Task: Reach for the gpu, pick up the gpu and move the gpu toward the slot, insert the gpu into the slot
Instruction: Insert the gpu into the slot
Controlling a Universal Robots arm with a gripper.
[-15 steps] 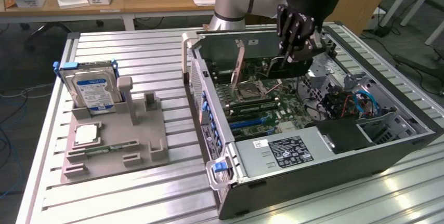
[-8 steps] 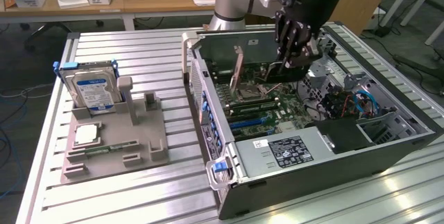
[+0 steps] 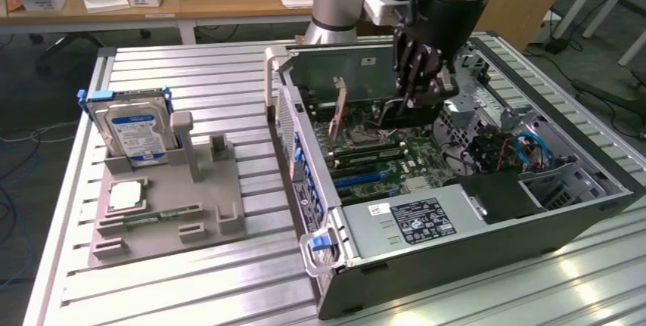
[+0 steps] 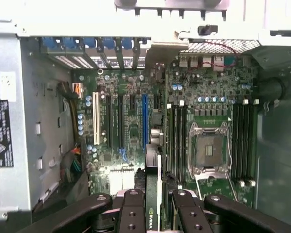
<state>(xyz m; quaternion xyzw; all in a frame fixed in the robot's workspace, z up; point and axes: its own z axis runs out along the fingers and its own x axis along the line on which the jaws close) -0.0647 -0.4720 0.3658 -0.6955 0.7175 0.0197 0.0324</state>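
Observation:
My gripper (image 3: 421, 93) reaches down into the open computer case (image 3: 565, 205) and is shut on the gpu (image 3: 409, 111), a dark card hanging upright above the motherboard (image 3: 404, 152). In the wrist view the black fingers (image 4: 133, 211) clamp the gpu (image 4: 152, 219) edge-on, with a green logo showing on it. The gpu's edge runs toward the long blue slot (image 4: 144, 121), which lies between black slots. The card sits above the board, apart from the slot. The blue slot (image 3: 365, 180) lies nearer the case's front than the card.
Memory sticks (image 4: 177, 141) and the processor socket (image 4: 208, 148) lie close beside the card. The power supply (image 3: 416, 220) and cables (image 3: 525, 148) crowd the case. Outside on the slatted table, a grey fixture (image 3: 202, 212) holds a blue-labelled hard drive (image 3: 136, 133), a chip (image 3: 127, 194) and a slim memory stick (image 3: 151, 218).

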